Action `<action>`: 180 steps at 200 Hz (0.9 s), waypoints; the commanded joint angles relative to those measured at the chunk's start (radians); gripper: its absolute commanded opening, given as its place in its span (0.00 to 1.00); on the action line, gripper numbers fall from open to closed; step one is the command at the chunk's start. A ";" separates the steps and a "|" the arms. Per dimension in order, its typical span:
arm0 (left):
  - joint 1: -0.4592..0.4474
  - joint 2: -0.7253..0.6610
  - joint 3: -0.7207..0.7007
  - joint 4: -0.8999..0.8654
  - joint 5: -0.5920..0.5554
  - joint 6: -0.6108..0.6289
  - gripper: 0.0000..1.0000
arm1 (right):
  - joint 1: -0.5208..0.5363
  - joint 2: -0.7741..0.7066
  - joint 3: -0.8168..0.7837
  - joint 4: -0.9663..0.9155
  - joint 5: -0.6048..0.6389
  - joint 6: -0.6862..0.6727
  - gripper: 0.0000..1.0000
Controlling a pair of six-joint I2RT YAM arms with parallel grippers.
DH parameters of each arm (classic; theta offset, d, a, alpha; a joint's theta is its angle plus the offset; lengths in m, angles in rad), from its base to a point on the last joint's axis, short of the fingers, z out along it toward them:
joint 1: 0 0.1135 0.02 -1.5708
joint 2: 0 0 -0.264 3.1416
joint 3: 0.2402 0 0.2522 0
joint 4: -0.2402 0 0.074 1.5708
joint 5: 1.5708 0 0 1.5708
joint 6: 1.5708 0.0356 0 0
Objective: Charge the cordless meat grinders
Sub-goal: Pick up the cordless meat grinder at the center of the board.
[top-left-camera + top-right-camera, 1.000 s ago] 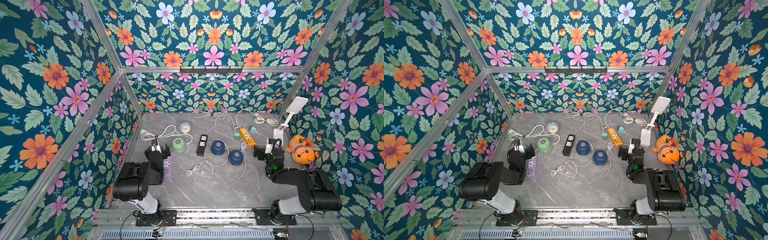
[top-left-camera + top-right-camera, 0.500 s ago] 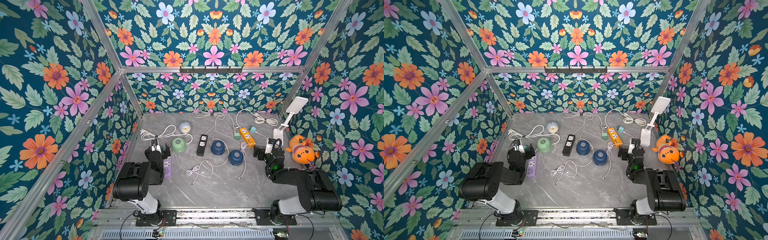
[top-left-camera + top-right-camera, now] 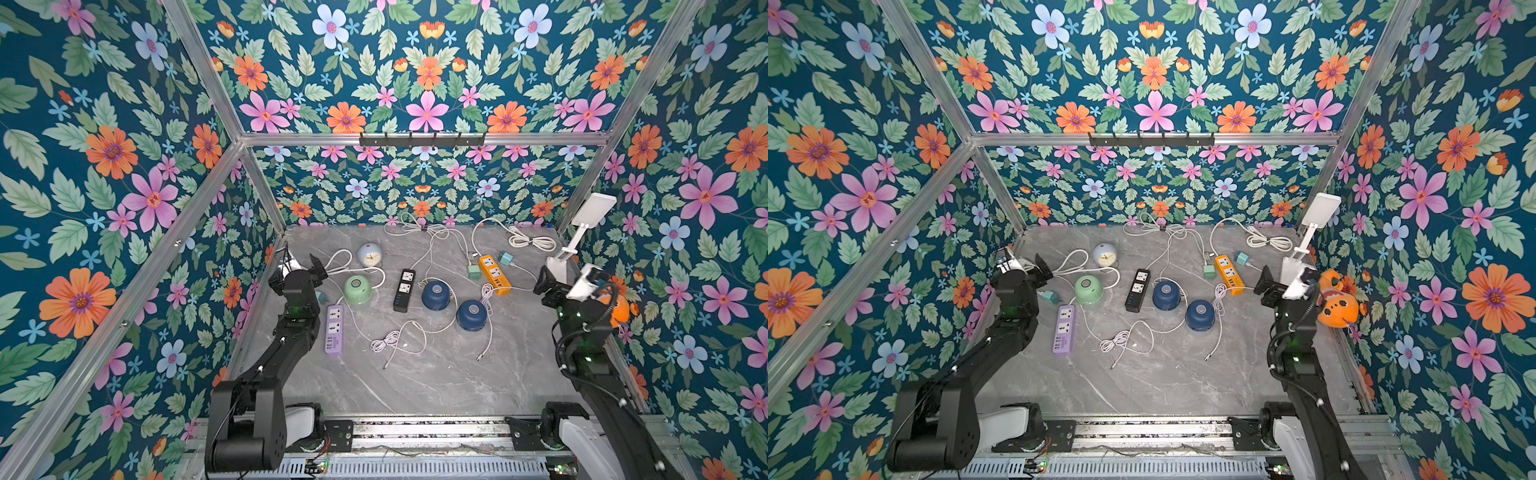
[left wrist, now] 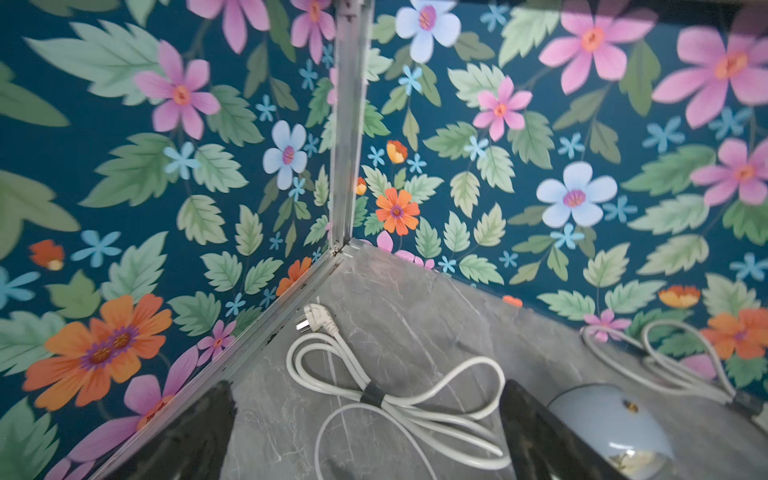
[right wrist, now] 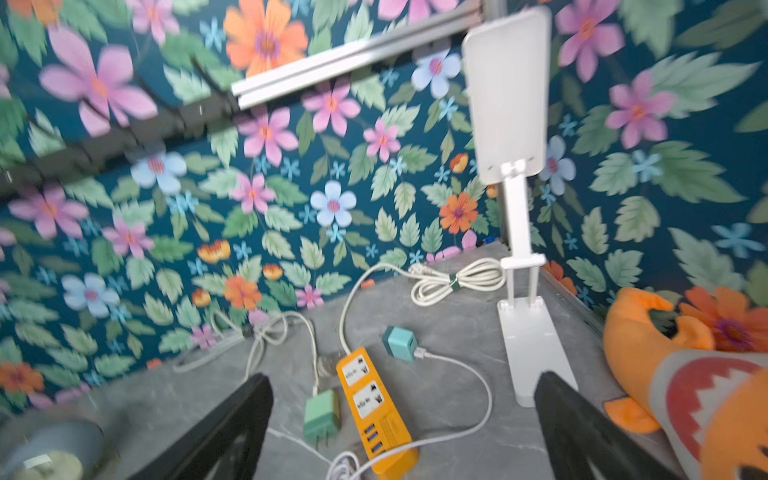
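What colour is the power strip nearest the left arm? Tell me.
The power strip is lilac, clearest in a top view.

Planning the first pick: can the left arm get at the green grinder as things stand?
Probably yes: the open, empty left gripper hovers beside the green grinder, with the clock, the lilac power strip, a teal charger and cords nearby.
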 commanded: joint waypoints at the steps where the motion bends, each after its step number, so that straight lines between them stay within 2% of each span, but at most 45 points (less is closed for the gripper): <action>1: 0.002 -0.120 0.014 -0.376 0.011 -0.253 1.00 | -0.002 -0.145 0.097 -0.427 -0.008 0.160 0.99; 21: 0.002 -0.247 0.010 -0.509 0.205 -0.319 1.00 | -0.001 -0.169 0.221 -0.583 -0.223 0.119 0.99; 35: 0.000 -0.301 0.017 -0.592 0.338 -0.347 0.99 | -0.002 -0.089 0.332 -0.744 -0.332 0.120 0.99; 46: -0.001 -0.335 0.018 -0.629 0.452 -0.343 0.93 | -0.001 -0.005 0.408 -0.858 -0.436 0.106 0.99; 54: -0.004 -0.356 0.017 -0.656 0.519 -0.344 0.92 | 0.001 0.051 0.437 -0.921 -0.481 0.111 0.99; 80: -0.033 -0.432 -0.017 -0.719 0.608 -0.415 0.92 | 0.023 0.136 0.412 -0.967 -0.499 0.171 0.99; 96: -0.078 -0.480 -0.073 -0.694 0.644 -0.488 0.85 | 0.057 0.143 0.362 -0.938 -0.483 0.209 0.99; 100: -0.097 -0.493 -0.090 -0.680 0.645 -0.508 0.83 | 0.071 0.153 0.357 -0.939 -0.477 0.215 0.97; 104: -0.123 -0.505 -0.108 -0.664 0.641 -0.529 0.80 | 0.083 0.168 0.352 -0.943 -0.472 0.221 0.89; 109: -0.161 -0.521 -0.128 -0.649 0.623 -0.549 0.77 | 0.097 0.187 0.340 -0.944 -0.470 0.233 0.74; 112: -0.185 -0.528 -0.137 -0.642 0.605 -0.561 0.76 | 0.102 0.202 0.333 -0.945 -0.473 0.241 0.60; 116: -0.231 -0.538 -0.149 -0.635 0.572 -0.573 0.74 | 0.109 0.218 0.320 -0.937 -0.486 0.251 0.46; 123: -0.311 -0.550 -0.164 -0.630 0.492 -0.591 0.71 | 0.117 0.248 0.294 -0.920 -0.513 0.275 0.34; 135: -0.445 -0.545 -0.184 -0.606 0.391 -0.612 0.68 | 0.140 0.298 0.239 -0.871 -0.536 0.322 0.32; 146: -0.535 -0.507 -0.194 -0.566 0.345 -0.624 0.68 | 0.182 0.338 0.208 -0.838 -0.521 0.347 0.34; 160: -0.618 -0.423 -0.189 -0.513 0.322 -0.635 0.65 | 0.240 0.388 0.189 -0.811 -0.463 0.365 0.34; 180: -0.726 -0.293 -0.156 -0.454 0.276 -0.637 0.62 | 0.279 0.444 0.166 -0.750 -0.447 0.391 0.35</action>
